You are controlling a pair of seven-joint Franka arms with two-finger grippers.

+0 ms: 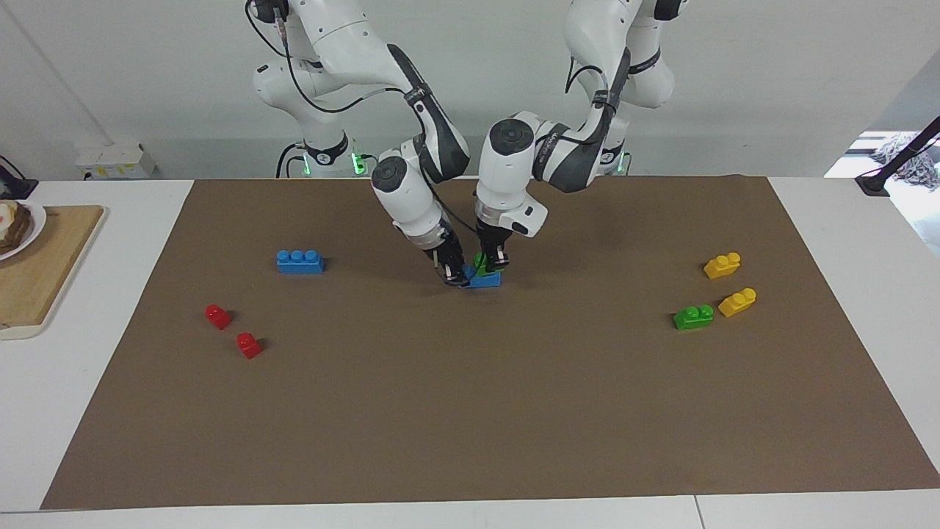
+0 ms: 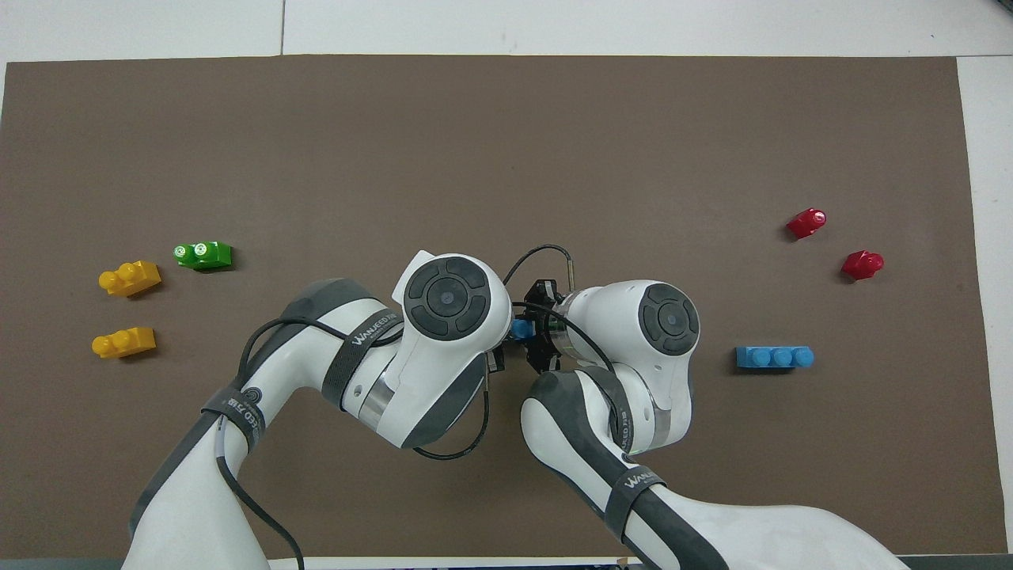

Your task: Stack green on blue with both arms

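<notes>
A blue three-stud brick point(image 1: 486, 281) lies on the brown mat in the middle, close to the robots. A green two-stud brick point(image 1: 480, 262) sits on top of it. My left gripper point(image 1: 493, 261) comes straight down and is shut on the green brick. My right gripper point(image 1: 456, 277) comes in at a slant and grips the blue brick's end toward the right arm's side. In the overhead view both hands cover the pair, and only a bit of blue point(image 2: 520, 328) shows between them. A second blue brick point(image 1: 300, 261) and a second green brick point(image 1: 693, 317) lie apart on the mat.
Two yellow bricks point(image 1: 722, 265) point(image 1: 737, 302) lie by the spare green brick at the left arm's end. Two red bricks point(image 1: 218, 316) point(image 1: 249, 344) lie at the right arm's end. A wooden board point(image 1: 37, 272) with a plate point(image 1: 22, 228) is off the mat.
</notes>
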